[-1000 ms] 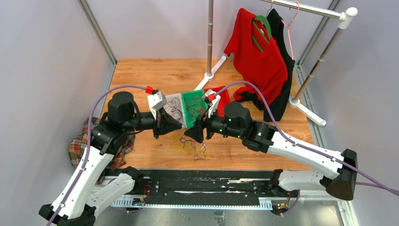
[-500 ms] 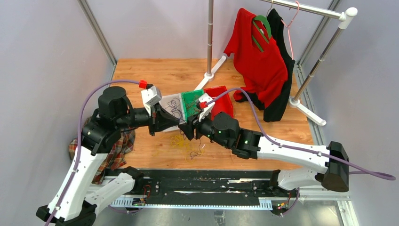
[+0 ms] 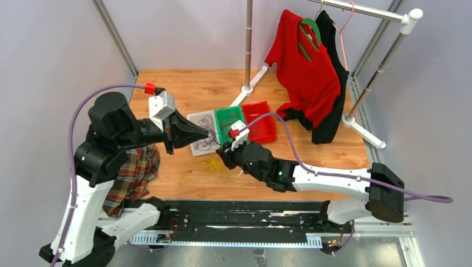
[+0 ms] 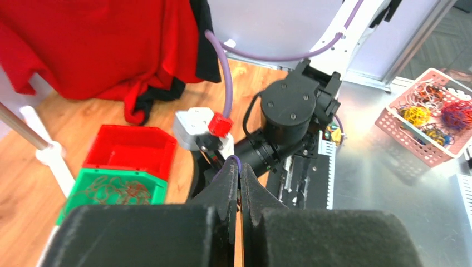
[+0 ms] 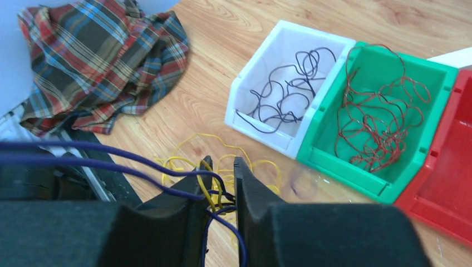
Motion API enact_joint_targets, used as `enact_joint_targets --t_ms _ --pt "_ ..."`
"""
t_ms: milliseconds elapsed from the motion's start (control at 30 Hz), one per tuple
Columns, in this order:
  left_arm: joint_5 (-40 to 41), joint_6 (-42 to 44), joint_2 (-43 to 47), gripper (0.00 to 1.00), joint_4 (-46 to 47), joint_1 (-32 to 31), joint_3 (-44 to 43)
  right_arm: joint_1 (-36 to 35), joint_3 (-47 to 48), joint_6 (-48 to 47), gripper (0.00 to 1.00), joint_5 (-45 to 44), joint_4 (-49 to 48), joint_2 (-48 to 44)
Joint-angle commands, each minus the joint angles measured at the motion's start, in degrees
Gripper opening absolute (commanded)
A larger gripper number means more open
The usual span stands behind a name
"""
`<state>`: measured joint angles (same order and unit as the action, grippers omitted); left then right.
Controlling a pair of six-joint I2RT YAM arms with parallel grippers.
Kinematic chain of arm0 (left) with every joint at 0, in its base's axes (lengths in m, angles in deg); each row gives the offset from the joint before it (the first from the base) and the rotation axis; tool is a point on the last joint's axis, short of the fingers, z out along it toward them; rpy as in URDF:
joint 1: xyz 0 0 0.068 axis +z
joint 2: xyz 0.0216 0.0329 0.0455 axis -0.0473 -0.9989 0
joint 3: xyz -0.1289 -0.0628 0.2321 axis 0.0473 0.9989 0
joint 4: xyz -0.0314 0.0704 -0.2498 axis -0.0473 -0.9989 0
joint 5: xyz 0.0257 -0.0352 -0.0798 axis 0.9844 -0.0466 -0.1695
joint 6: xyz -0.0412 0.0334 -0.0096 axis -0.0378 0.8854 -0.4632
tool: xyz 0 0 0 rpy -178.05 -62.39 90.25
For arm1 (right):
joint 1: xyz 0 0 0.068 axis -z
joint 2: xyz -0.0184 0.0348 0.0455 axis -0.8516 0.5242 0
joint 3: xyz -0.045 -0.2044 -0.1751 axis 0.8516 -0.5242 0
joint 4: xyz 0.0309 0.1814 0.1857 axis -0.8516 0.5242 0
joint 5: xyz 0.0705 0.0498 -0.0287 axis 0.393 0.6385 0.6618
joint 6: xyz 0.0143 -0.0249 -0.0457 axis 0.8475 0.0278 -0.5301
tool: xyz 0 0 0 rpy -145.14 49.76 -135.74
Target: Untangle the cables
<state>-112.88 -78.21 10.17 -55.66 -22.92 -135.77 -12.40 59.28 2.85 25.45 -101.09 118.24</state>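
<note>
Right wrist only: cables (image 5: pixel 218 199) betw. gripper (image 5: pixel 222 167)

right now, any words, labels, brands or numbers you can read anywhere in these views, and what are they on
No text can be read in any view.
White bin, green bin, red bin: no label or print shows.
Red shirt, plaid cloth: no logo or tag shows.
Pink basket: no marking shows.
Black rail at the near edge: pale marks, too small and blurred to read.
</note>
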Motion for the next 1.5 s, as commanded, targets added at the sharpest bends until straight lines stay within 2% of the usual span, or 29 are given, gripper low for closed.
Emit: enact_joint_targets --t_ms 0,100,267,467,600,733,800,900,1000,1267,1333,1400,1467 --pt "1.4 1.3 -0.7 0.0 0.5 0.1 -6.6 -0.8 -5.3 2.3 0.17 -3.8 -2.0 -1.2" --pt "3.4 1.8 -1.9 0.0 0.6 0.1 -12.1 -0.8 -8.7 4.4 0.13 -5.3 -2.2 -1.8" --pt "7.6 3.2 -4.1 0.0 0.6 0.1 -20.3 -0.7 -14.3 8.3 0.11 -8.5 -4.1 -2.2" --pt "13.1 3.8 -5.9 0.0 3.8 0.1 -27.2 -0.7 -16.5 10.8 0.11 -8.9 -4.3 -0.3" --pt "13.6 3.6 -7.6 0.0 4.4 0.1 -32.2 -0.7 -16.8 11.9 0.1 -9.0 -4.3 1.1" --pt "15.0 4.9 -8.7 0.0 4.6 0.1 -35.8 -0.7 -17.7 13.1 0.07 -10.3 -3.4 2.0" --pt "16.8 5.2 -8.8 0.0 5.7 0.1 -36.8 -0.5 -18.7 14.7 0.01 -11.4 -2.8 2.2" --pt "18.8 6.4 -8.3 0.0 7.3 0.1 -36.6 -0.3 -20.0 16.2 0.01 -12.6 -1.8 1.4" --pt "23.3 7.5 -7.9 0.0 10.5 0.1 -36.5 0.3 -20.5 18.4 0.01 -14.6 1.9 -0.4" --pt "44.4 15.6 -6.6 0.0 27.8 0.1 -35.2 3.8 -24.9 24.3 0.01 -16.3 5.2 -4.6" --pt "42.9 16.4 -8.0 0.0 25.5 0.1 -37.8 4.2 -24.9 21.7 0.01 -15.1 4.3 -6.1" --pt "37.0 14.2 -8.9 0.0 19.3 0.1 -39.8 4.2 -22.4 18.2 0.04 -12.9 5.4 -7.6" --pt "30.3 11.5 -7.6 0.0 16.6 0.1 -36.8 4.1 -17.9 14.6 0.2 -10.4 8.6 -9.2"
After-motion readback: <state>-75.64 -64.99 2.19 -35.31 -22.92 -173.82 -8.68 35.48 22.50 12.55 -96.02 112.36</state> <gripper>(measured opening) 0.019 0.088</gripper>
